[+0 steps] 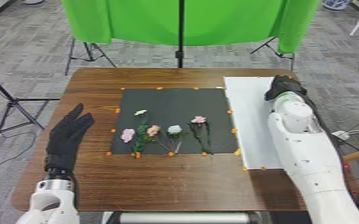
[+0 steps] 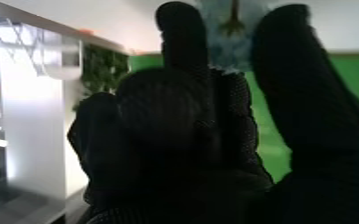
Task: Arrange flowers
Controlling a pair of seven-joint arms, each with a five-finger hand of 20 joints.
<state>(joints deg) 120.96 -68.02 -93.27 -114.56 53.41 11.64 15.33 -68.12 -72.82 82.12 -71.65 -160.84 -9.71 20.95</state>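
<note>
Right wrist view: pale blue flower by the right hand; cannot tell whether gripped or free. Probably light, soft and easily crushed; best taken by the stem, close behind the petals. In the head view, right hand at two o'clock over the white board; left hand open towards nine. More flowers on the dark mat, mid-table. Beyond, green cloth at twelve, grey carpet around.
</note>
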